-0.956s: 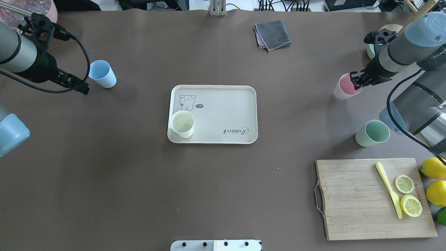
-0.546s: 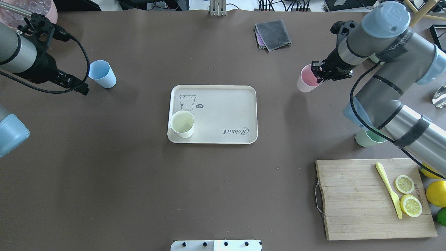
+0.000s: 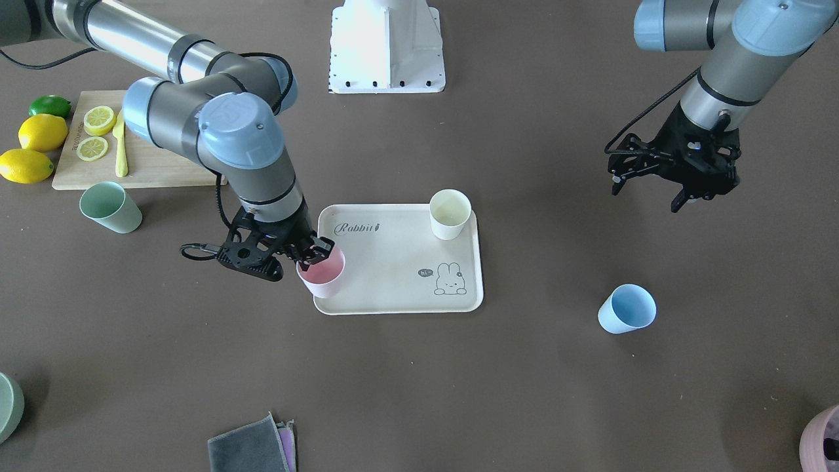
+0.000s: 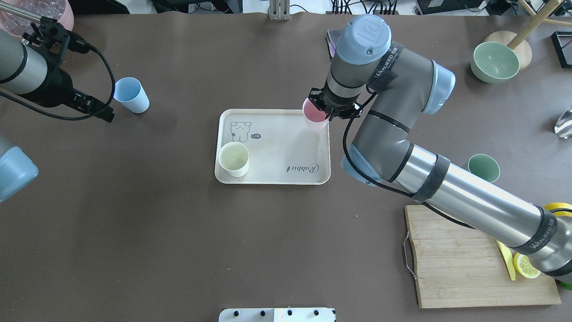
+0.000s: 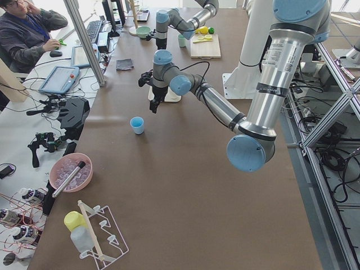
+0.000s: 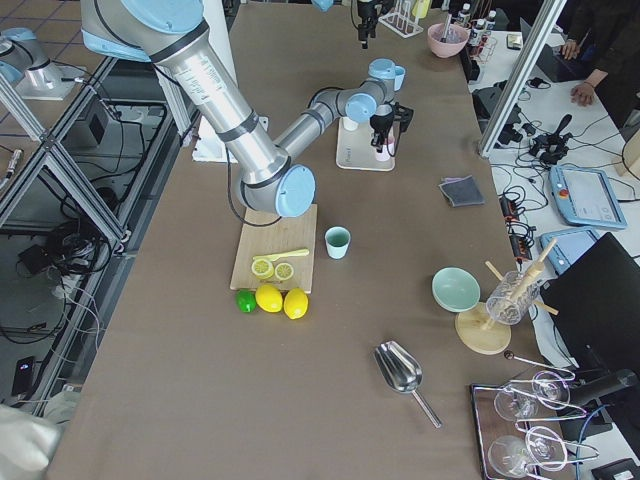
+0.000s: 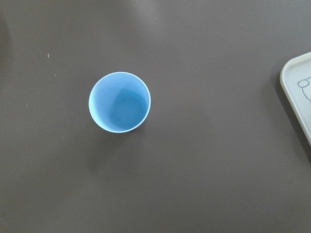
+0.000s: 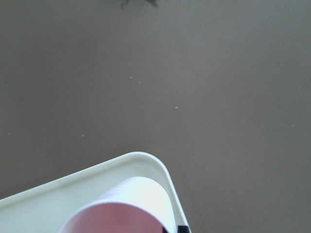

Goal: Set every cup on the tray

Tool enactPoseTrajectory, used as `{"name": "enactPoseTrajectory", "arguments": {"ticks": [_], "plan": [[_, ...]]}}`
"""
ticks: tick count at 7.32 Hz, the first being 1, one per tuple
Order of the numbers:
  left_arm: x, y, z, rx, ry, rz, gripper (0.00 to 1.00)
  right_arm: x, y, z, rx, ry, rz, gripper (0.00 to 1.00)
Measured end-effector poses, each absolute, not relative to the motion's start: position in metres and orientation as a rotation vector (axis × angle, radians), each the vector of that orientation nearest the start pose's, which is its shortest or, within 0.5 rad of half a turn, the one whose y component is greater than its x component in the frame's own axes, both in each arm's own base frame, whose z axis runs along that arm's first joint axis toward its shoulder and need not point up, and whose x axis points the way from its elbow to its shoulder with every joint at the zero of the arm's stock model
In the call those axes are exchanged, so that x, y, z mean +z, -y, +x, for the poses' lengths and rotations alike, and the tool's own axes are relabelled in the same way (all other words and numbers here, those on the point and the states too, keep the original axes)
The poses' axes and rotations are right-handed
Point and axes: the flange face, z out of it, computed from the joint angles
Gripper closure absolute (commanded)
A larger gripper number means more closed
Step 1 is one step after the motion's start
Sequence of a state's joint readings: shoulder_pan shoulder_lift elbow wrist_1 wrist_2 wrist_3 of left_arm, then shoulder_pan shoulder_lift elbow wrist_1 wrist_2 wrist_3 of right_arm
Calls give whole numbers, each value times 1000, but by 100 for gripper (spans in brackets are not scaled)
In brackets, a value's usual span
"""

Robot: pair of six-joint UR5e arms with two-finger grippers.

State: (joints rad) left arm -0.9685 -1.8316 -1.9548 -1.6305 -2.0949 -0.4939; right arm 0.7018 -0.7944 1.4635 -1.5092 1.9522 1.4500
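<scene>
My right gripper (image 4: 322, 110) is shut on the pink cup (image 4: 314, 116) and holds it over the far right corner of the beige tray (image 4: 286, 138); it also shows in the front view (image 3: 322, 275). I cannot tell if the cup touches the tray. The cream cup (image 4: 233, 159) stands on the tray's near left corner. The blue cup (image 4: 132, 95) stands on the table to the left, centred in the left wrist view (image 7: 119, 102). My left gripper (image 3: 647, 191) is open and empty, beside and above it. The mint green cup (image 4: 483, 167) stands on the right, behind my right arm.
A wooden cutting board (image 4: 451, 259) with lemon slices and a yellow knife lies at the near right, with lemons beside it. A green bowl (image 4: 493, 61) is at the far right, a grey cloth (image 3: 249, 446) at the far middle, and a pink pot (image 3: 822, 439) at the far left.
My right arm has carried the pink cup leftward from the table's right side to the tray's far right corner, uncovering the green bowl. The left arm has not moved.
</scene>
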Motion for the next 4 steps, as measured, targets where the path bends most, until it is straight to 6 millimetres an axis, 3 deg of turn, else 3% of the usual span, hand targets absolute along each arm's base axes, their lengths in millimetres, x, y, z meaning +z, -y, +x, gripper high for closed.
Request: {"name": "enactPoseTrajectory", "arguments": {"ticks": [2,4], "plan": [[339,504,246,286,-789,326,1,213,554,-527,420,801,-58,1],[338,504,246,286,-790,326,1,217,561,-532,426,771,-9,0]]}}
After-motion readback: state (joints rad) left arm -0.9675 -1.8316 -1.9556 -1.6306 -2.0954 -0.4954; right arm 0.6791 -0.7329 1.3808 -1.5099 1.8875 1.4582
